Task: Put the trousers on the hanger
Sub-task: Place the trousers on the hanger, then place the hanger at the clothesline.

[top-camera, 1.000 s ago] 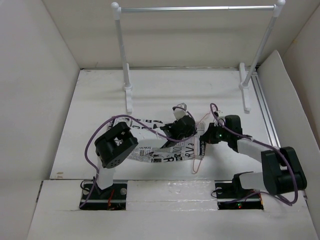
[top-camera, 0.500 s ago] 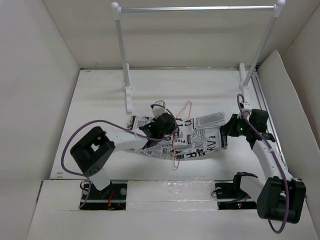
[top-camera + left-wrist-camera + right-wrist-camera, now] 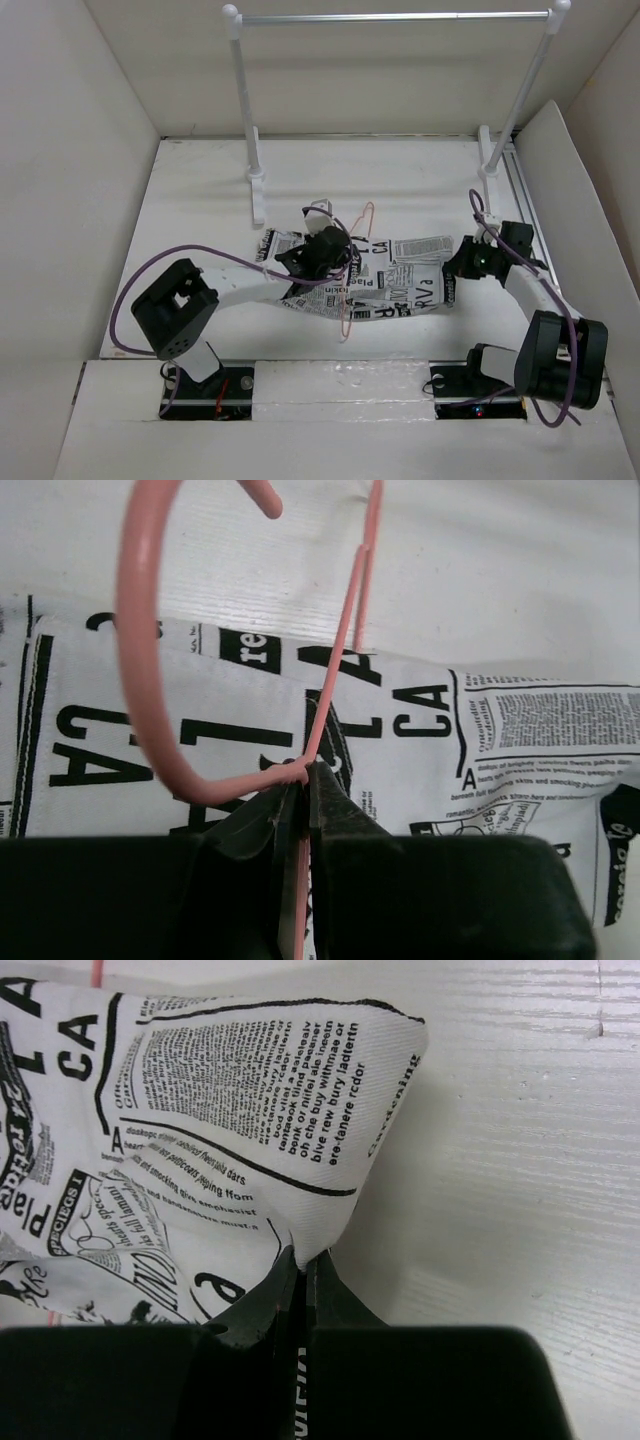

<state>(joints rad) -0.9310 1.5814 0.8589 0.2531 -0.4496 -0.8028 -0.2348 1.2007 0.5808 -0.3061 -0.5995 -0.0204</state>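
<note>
The trousers (image 3: 405, 275), white with black newspaper print, lie stretched left to right across the table's middle. The thin pink hanger (image 3: 352, 262) lies across them, one end toward the rack. My left gripper (image 3: 325, 252) sits over the trousers' left part. In the left wrist view it (image 3: 305, 772) is shut on the hanger (image 3: 135, 630) where the hook meets the rods, above the printed cloth (image 3: 430, 730). My right gripper (image 3: 452, 272) is at the trousers' right end. In the right wrist view it (image 3: 305, 1257) is shut on the edge of the trousers (image 3: 230, 1090).
A rack with white posts (image 3: 245, 110) and a silver crossbar (image 3: 390, 17) stands at the back of the table. White walls close in on the left and right. A rail (image 3: 530, 220) runs along the right edge.
My right gripper has pulled the trousers' end to the right, spreading the cloth out. My left gripper has moved left with the hanger.
</note>
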